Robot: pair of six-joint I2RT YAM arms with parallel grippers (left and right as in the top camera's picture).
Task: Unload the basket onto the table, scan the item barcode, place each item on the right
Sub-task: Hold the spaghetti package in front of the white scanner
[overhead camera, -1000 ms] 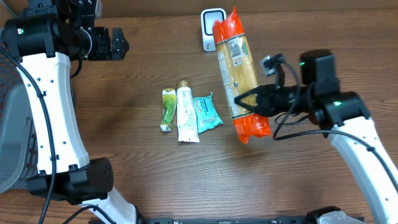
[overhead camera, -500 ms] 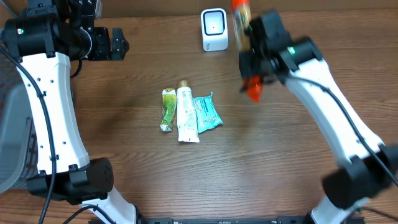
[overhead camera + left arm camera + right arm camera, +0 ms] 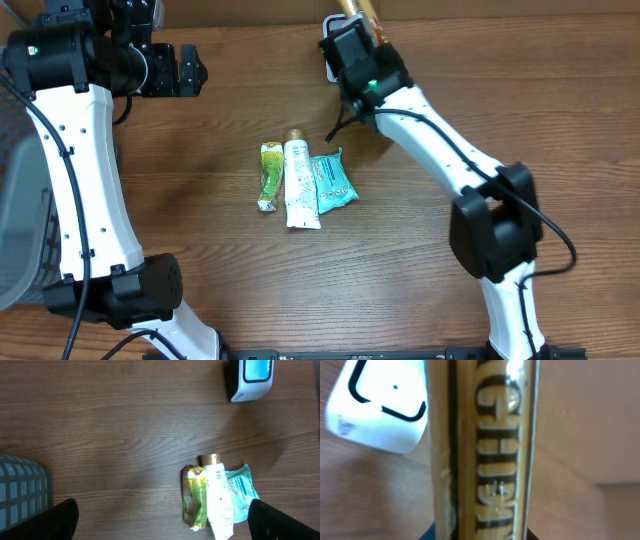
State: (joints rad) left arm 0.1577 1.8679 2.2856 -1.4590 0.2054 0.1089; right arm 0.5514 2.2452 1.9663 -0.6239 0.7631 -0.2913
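At the far edge of the table [image 3: 420, 290], overhead, the spaghetti packet [image 3: 357, 9] is seen clamped in the right gripper [image 3: 350, 42], its end projecting beyond the fingers. The left gripper [image 3: 188, 68] is spread wide and empty. From the left wrist, the scanner [image 3: 252, 377] is shown well ahead. From the right wrist, the packet is held directly ahead, with the scanner just behind it to the left. A light, slick, brittle load is judged, so a mid-length grip is advised.

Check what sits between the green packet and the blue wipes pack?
A white tube with a gold cap, lying side by side with both. It shows clearest in the overhead view.
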